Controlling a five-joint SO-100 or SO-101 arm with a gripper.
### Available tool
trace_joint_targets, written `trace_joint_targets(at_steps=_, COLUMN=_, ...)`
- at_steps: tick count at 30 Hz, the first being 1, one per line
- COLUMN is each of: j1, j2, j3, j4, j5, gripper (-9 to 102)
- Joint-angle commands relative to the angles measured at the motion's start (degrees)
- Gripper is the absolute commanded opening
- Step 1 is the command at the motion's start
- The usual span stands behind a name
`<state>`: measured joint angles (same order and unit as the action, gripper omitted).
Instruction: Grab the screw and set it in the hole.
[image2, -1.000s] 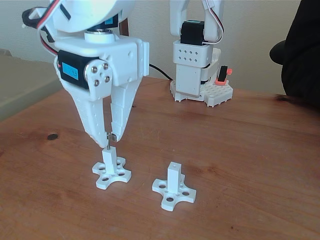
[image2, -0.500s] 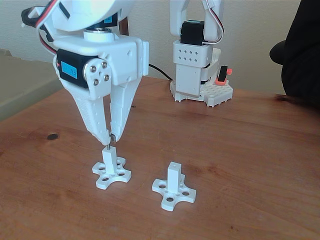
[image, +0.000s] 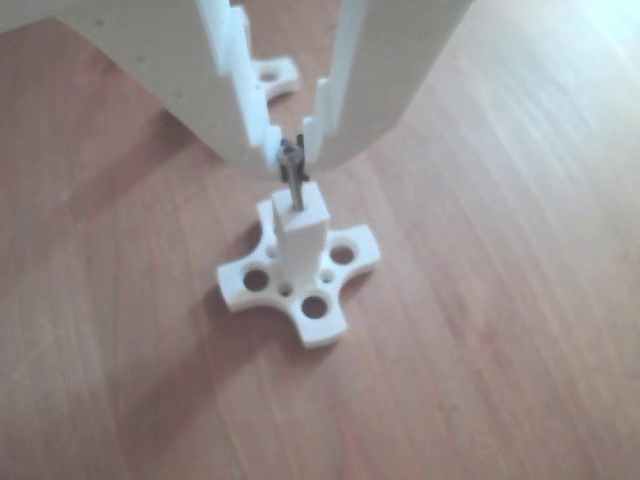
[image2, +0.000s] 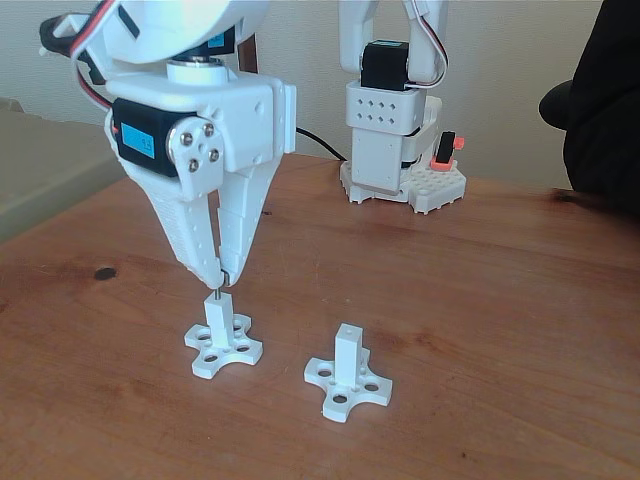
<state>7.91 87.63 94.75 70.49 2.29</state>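
Observation:
My white gripper (image2: 221, 279) hangs straight above the left white post (image2: 219, 318), shut on the screw (image2: 219, 291). In the other view the thin dark screw (image: 294, 185) stands upright, its head pinched between the fingertips of the gripper (image: 290, 150). Its lower end meets the top face of the square post (image: 300, 240), right where the hole is; the screw covers the hole itself. The cross-shaped foot (image: 320, 305) lies flat on the wooden table.
A second white post (image2: 347, 348) on a cross foot stands to the right of the first; a corner of its foot (image: 272, 74) peeks out behind the fingers. The arm's base (image2: 395, 140) stands at the table's back. A dark object (image2: 600, 100) sits far right.
The gripper has stayed in place while holding the screw. Slightly more of the screw shows below the fingertips. Both posts stayed put.

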Motion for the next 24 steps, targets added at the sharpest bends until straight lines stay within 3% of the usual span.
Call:
trace_joint_targets(at_steps=1, j1=0.44, j2=2.11, j3=-5.8, j4=-1.14, j5=-1.14, gripper=-4)
trace_joint_targets(at_steps=24, j1=0.44, j2=3.16, j3=-10.02, j4=1.85, j5=-1.41, gripper=-4)
